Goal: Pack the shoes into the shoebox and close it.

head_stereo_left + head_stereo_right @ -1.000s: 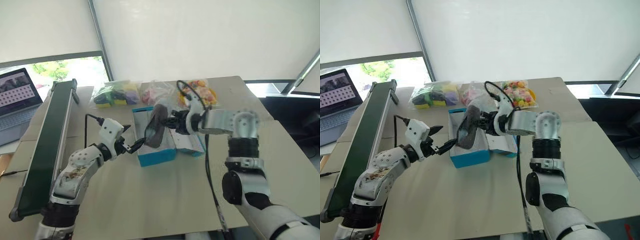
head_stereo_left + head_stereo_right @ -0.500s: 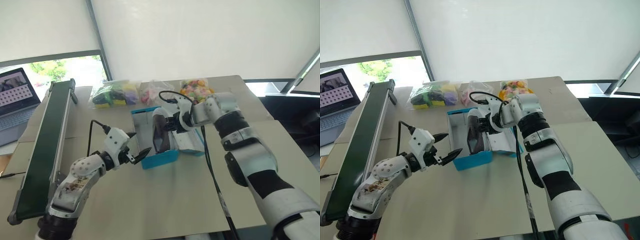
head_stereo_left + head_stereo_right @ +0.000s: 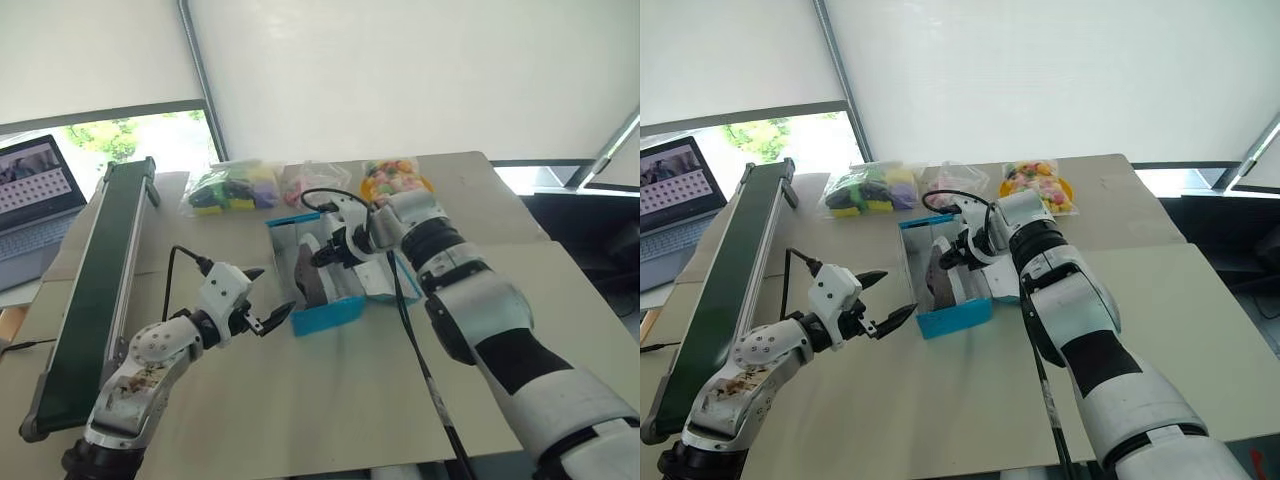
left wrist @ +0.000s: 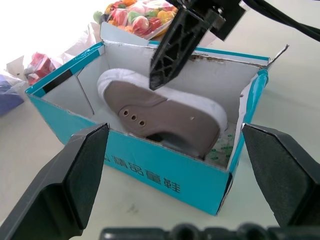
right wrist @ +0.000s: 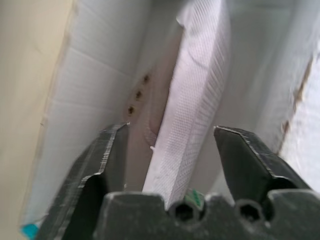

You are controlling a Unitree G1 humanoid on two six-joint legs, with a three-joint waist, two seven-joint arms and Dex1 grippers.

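Inside the shoebox [image 4: 150, 165] one shoe [image 4: 165, 117] lay on its side, sole toward the right gripper [image 5: 170, 145], whose jaws stood apart. Left gripper [image 3: 268, 318], just beside the shoebox, gaped empty. Shoe judged light, flexible; grasp its stiffer sole.

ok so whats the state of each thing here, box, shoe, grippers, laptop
shoebox: open, lid flap back, upright on the table
shoe: inside the shoebox, lying on its side, sole toward the right gripper
right gripper: open, fingers on either side of the shoe, not clamping it
left gripper: open, holding nothing, beside the shoebox
laptop: open, screen lit
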